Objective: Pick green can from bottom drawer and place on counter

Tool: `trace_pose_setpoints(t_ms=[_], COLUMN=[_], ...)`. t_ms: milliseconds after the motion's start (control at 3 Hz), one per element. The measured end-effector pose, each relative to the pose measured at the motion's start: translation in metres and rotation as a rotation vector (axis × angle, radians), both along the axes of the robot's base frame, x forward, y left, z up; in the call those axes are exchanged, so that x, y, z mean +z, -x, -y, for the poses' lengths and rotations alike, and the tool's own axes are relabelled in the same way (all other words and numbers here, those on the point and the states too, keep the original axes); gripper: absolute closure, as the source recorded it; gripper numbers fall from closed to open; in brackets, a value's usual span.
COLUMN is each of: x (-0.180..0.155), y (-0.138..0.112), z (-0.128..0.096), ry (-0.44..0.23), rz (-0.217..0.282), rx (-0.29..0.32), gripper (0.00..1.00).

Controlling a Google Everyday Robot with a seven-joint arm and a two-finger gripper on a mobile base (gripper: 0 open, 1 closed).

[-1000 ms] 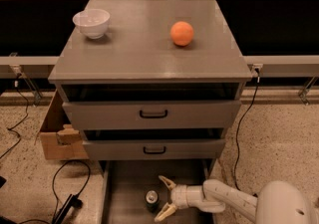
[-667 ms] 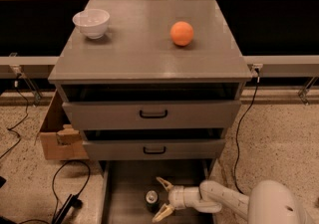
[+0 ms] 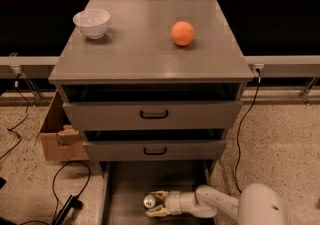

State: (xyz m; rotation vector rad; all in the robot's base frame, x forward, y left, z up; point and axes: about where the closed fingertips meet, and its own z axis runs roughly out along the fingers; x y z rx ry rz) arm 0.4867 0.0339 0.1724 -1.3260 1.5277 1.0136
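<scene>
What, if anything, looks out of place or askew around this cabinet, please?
Nothing stands out. The bowl and orange ball rest on the counter; the green can sits in the bottom drawer at the gripper, whose fingers are closing around the can.

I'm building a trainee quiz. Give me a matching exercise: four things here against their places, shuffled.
1 white bowl
2 orange ball
3 green can with silver top
4 robot's pincer

A inside the grey bottom drawer, open, arm from the right
B grey counter, right of middle
C on the drawer floor, between the pincer's fingers
D counter, back left

Pairs: 1-D, 2-B, 3-C, 4-A
</scene>
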Motion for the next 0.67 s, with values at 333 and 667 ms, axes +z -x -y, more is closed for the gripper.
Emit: trace_pose_setpoints(t_ms=[333,667], x=[0.01,0.055], y=[0.008,0.012], z=[-0.015,-0.003], ry=[-0.017,-0.017], rz=[-0.037,-0.066], rx=[0.017,0.002], gripper=[0.7,0.93])
